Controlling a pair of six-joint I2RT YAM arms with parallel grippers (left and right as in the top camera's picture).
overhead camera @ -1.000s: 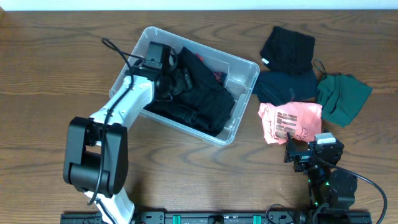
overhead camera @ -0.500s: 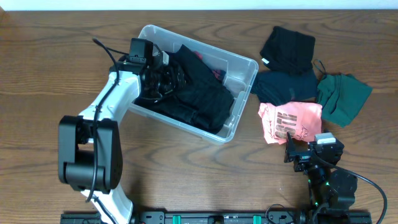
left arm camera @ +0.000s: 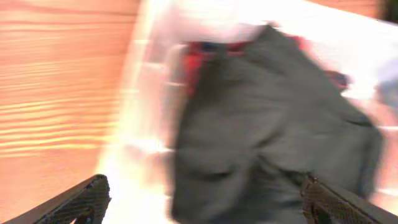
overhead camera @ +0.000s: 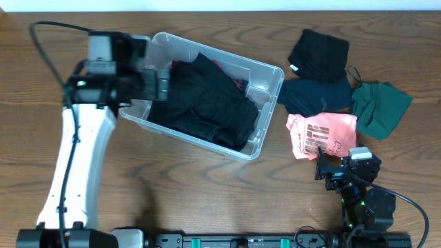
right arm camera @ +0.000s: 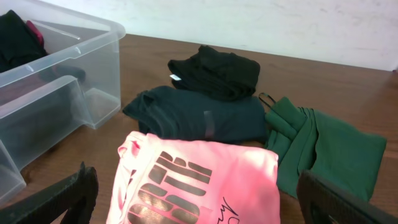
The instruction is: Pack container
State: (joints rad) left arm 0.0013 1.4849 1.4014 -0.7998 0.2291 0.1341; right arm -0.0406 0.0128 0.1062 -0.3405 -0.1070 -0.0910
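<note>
Currently, packing is partly done: black garments point(overhead camera: 207, 103) fill the large clear plastic rectangular container point(overhead camera: 270, 96), which lies directly below the left gripper point(overhead camera: 160, 84). That gripper hangs over the container's end on a raised arm, fingers spread, nothing between them. The right gripper point(overhead camera: 328, 165) sits low over the brown wooden surface point(overhead camera: 207, 193), likewise spread and empty. Just ahead of it lies a pink printed shirt point(overhead camera: 320, 134), with a navy garment point(overhead camera: 317, 95), a green garment point(overhead camera: 379, 107) and a black folded garment point(overhead camera: 318, 54) beyond. Probable next move: grasp that shirt and carry it to the container.
</note>
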